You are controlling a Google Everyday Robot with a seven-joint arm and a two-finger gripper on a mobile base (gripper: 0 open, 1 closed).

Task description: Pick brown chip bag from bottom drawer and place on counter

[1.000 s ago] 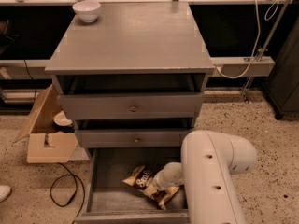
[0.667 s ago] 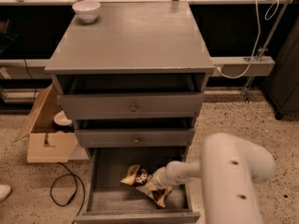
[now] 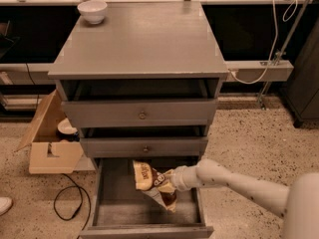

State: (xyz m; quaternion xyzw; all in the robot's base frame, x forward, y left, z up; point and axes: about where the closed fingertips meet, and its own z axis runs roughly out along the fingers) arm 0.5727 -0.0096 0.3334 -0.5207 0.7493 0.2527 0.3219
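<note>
Since second ago: brown chip bag (image 3: pixel 148 179) raised off floor of bottom drawer (image 3: pixel 107 205), tipped more upright, still over drawer. End effector (image 3: pixel 172 181) clamped on crinkled, glossy bag's right side. Smooth grey desk (image 3: pixel 144 39) carries round white bowl (image 3: pixel 92 10).

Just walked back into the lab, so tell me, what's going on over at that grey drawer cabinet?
The robot's arm reaches in from the right, and its tool holds the brown chip bag tipped upright over the open bottom drawer. The bag is not yet on the counter, where a white bowl sits at the back left corner. So the pick looks under way, and the placing is not yet done.
</note>
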